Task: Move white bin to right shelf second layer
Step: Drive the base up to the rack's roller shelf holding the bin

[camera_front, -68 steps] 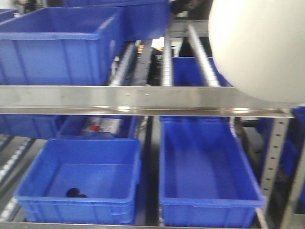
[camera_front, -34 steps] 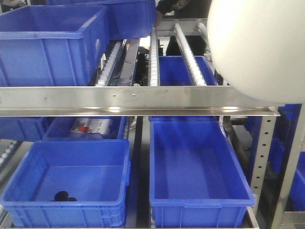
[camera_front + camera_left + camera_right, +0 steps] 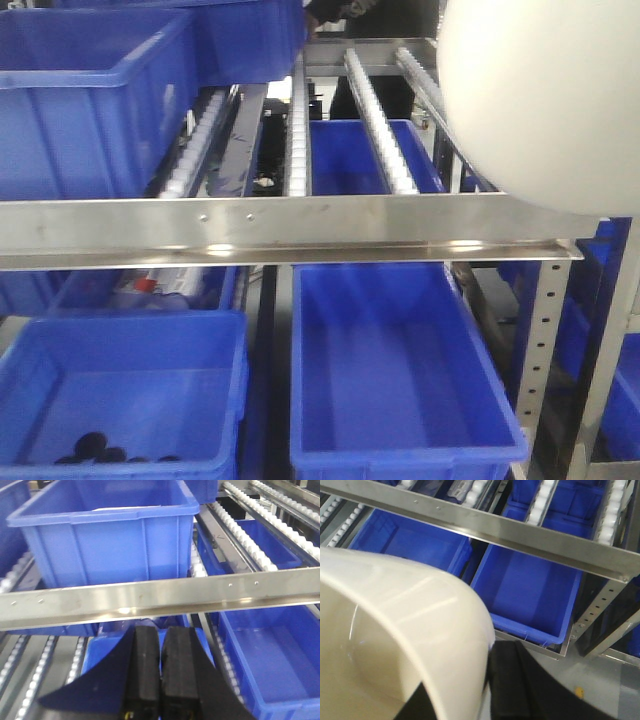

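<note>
Cream-white glossy tub (image 3: 545, 100) rides in the right gripper (image 3: 490, 680); rack has slid leftward in view, roller lanes (image 3: 375, 125) nearing. Left gripper (image 3: 160, 672) closed, empty.

No text, label, brand or number can be read on anything in these views

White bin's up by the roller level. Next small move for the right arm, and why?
Probably ease the white bin forward and slightly left, over the front rail, onto the open roller lanes. The front view shows its rounded base above the rail's right end, not yet on the rollers. The right hand appears to hold it; the left hand is shut, below the rail.
</note>
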`<action>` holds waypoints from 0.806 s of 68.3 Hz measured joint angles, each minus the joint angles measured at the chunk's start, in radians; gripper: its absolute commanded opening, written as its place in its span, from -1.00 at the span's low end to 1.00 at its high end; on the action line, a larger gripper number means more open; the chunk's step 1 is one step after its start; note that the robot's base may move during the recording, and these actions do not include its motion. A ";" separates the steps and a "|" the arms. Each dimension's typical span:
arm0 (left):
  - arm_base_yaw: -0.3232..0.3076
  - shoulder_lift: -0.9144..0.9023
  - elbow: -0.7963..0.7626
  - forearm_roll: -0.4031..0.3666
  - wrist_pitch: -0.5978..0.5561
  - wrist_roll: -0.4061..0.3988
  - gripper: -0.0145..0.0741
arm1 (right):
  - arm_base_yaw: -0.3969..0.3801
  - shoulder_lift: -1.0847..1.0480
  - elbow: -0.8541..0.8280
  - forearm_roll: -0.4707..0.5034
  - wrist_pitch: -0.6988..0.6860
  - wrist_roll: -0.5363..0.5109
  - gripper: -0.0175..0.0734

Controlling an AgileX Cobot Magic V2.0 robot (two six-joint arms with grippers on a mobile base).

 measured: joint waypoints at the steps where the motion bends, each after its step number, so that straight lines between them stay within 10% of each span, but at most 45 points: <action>1: 0.000 0.000 0.000 0.000 0.000 0.000 -0.48 | 0.000 0.000 0.000 0.000 0.000 0.000 -0.49; 55: 0.000 0.000 0.000 0.000 0.000 0.000 -0.48 | 0.000 0.000 0.000 0.000 0.000 0.000 -0.49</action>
